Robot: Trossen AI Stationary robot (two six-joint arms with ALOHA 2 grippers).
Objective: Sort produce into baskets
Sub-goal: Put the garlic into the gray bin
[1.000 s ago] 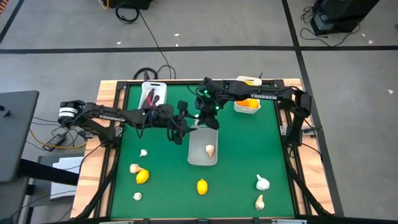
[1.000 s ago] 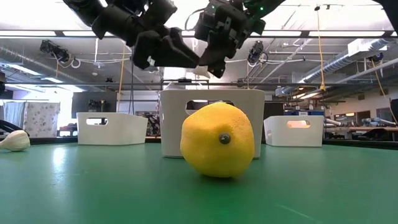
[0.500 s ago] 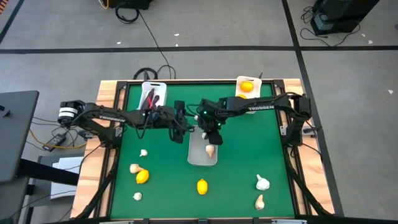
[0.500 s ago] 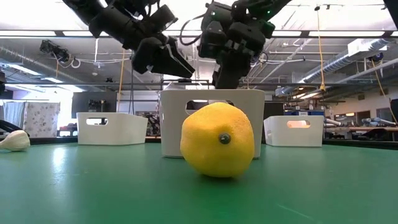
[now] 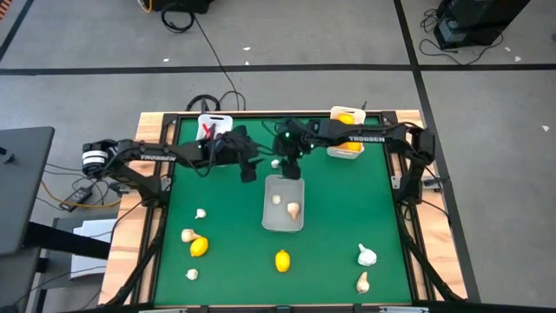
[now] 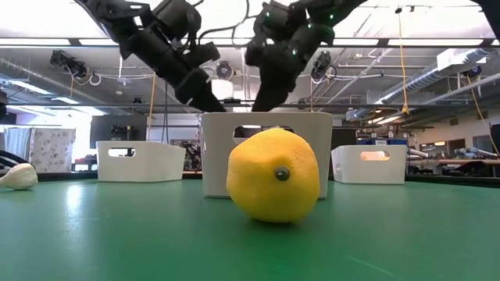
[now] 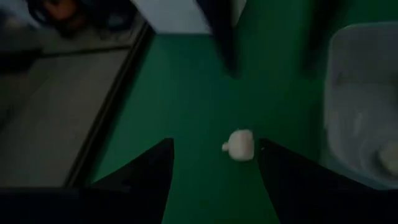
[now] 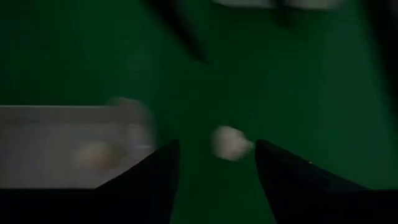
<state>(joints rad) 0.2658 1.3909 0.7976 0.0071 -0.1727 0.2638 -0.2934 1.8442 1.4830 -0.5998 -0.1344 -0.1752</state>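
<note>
Three white bins stand on the green table: a far left bin (image 5: 215, 130) with purple vegetables, a far right bin (image 5: 346, 143) with orange citrus, and a middle bin (image 5: 284, 222) with two garlic bulbs (image 5: 277, 199). A loose garlic bulb (image 5: 274, 163) lies on the mat just beyond the middle bin, between my two grippers. My left gripper (image 5: 249, 169) is open to its left; the bulb shows ahead of its fingers in the left wrist view (image 7: 239, 144). My right gripper (image 5: 288, 165) is open to its right; the bulb shows in the right wrist view (image 8: 229, 142).
Loose produce lies on the near half of the mat: garlic bulbs (image 5: 201, 213), (image 5: 188, 235), (image 5: 192, 274), (image 5: 367, 255), (image 5: 362, 281), and lemons (image 5: 199, 246), (image 5: 282, 260). The near lemon (image 6: 273, 176) fills the low view in front of the middle bin (image 6: 234, 125).
My right gripper has gone over the middle bin and come back toward the table's far edge. A second garlic bulb now lies in that bin. My left gripper has drawn back toward the far edge, away from the bin.
</note>
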